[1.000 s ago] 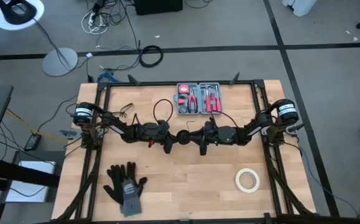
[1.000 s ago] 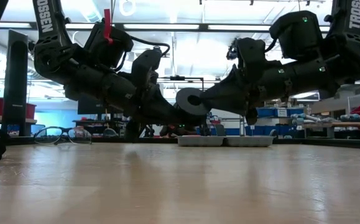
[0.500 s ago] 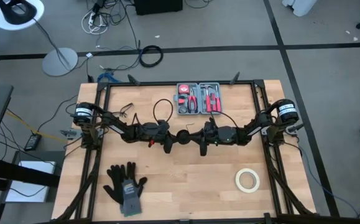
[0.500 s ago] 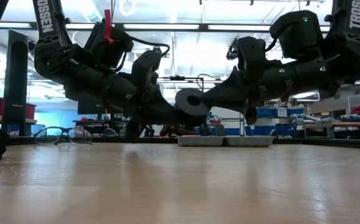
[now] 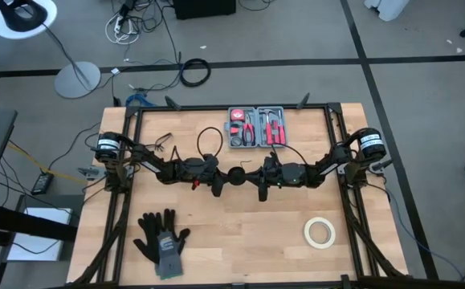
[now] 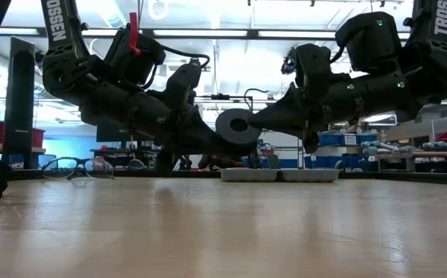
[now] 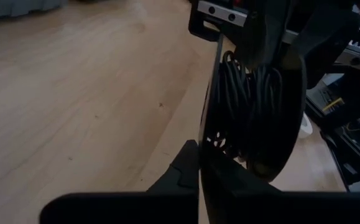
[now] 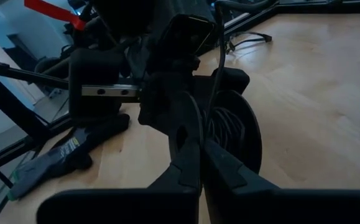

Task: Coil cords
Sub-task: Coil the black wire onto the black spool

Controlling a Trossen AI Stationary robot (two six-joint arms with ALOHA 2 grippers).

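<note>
Table: wood top. Tool case open at far edge, red-handled tools inside. Glasses far left. Black gloves near left. White tape roll near right. Floor lamp beyond table.

My cord: thin black wire, mostly wound on round black spool, held upright above table's centre; a loose loop trails toward far edge.
</note>
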